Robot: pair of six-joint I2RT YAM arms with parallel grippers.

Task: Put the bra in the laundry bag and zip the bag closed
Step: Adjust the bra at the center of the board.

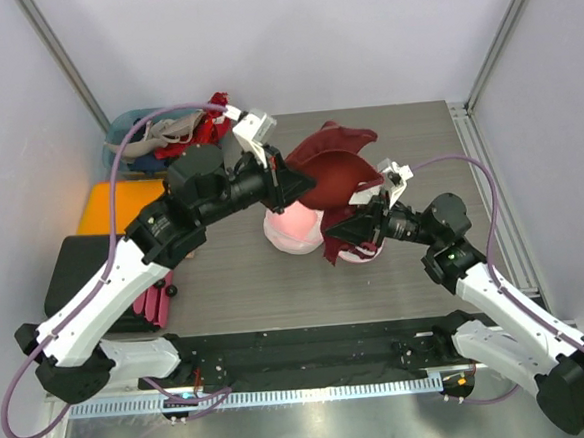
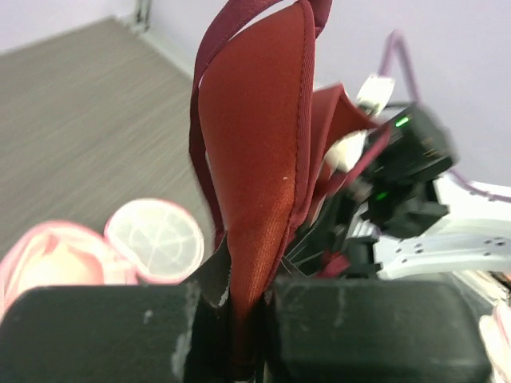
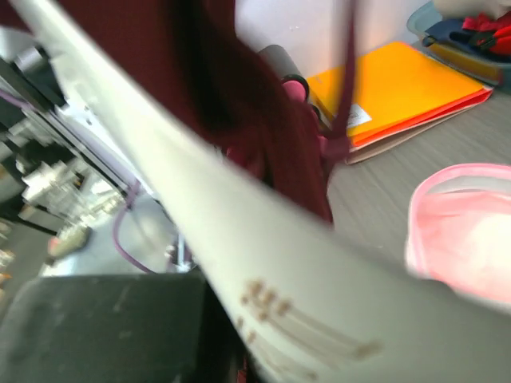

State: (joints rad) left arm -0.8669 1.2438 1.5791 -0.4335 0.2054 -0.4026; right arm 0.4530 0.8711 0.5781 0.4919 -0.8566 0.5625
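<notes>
The bra (image 1: pixel 338 166), dark red, is held up off the table (image 1: pixel 236 273) at the centre of the top view, stretched between both arms. The left gripper (image 1: pixel 298 183) is pressed together on the bra's fabric; in the left wrist view the cloth is seen pinched between the two black fingers (image 2: pixel 104 335) and rising upright out of them. The right gripper (image 1: pixel 353 227) is closed as well, and a lower edge of the bra appears to be pinched in it, with a dark red end hanging just beside it.

The bag (image 1: pixel 291 234) lies on the table directly under the bra, between the two grippers. Two rounded, pink-rimmed white parts of it are seen side by side in the left wrist view. Whether anything lies inside it cannot be told. The bra is seen above the bag, not in it.

A teal bin (image 1: pixel 125 125) stands at the upper left of the top view and is filled with clothes (image 1: pixel 191 131), red and grey pieces among them. An orange folder (image 1: pixel 111 207) lies flat just below the bin.
</notes>
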